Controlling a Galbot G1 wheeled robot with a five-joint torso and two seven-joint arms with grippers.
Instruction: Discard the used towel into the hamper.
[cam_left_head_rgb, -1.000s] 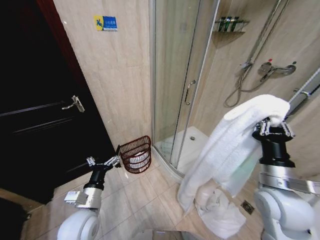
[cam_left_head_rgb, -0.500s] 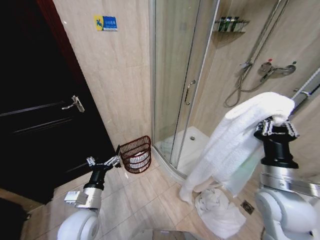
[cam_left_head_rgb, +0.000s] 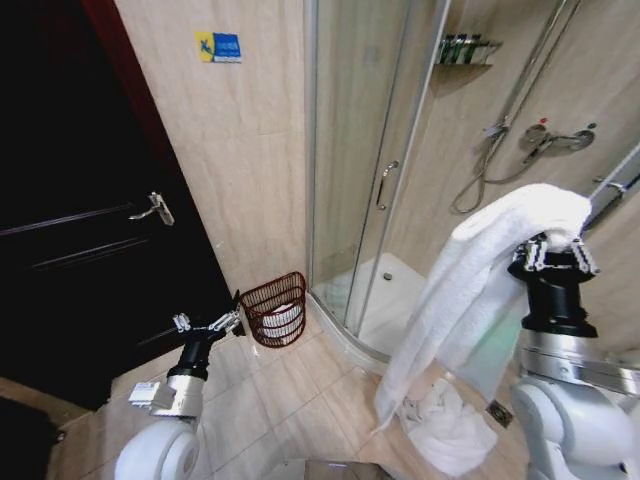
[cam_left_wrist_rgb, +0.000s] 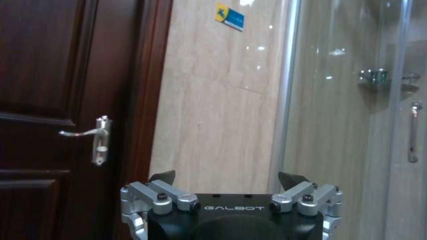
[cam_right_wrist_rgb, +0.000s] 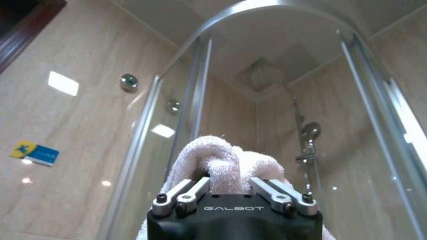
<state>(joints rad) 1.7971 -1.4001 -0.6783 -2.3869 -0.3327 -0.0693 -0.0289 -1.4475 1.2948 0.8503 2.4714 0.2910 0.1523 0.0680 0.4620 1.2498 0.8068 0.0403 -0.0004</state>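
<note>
one towel, right gripper clamped, one hamper

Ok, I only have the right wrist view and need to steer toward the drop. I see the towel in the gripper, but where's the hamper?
Observer: The hamper stands on the floor against the tiled wall, between the dark door and the shower enclosure, to the robot's front left.
Operator: Does the towel hang free?
Observer: Yes. From the right gripper, shut on it, the towel drapes down above a separate white heap of cloth on the floor.
Operator: And the left arm?
Observer: The left gripper is low and open; in the head view it shows next to the hamper's left side.
</note>
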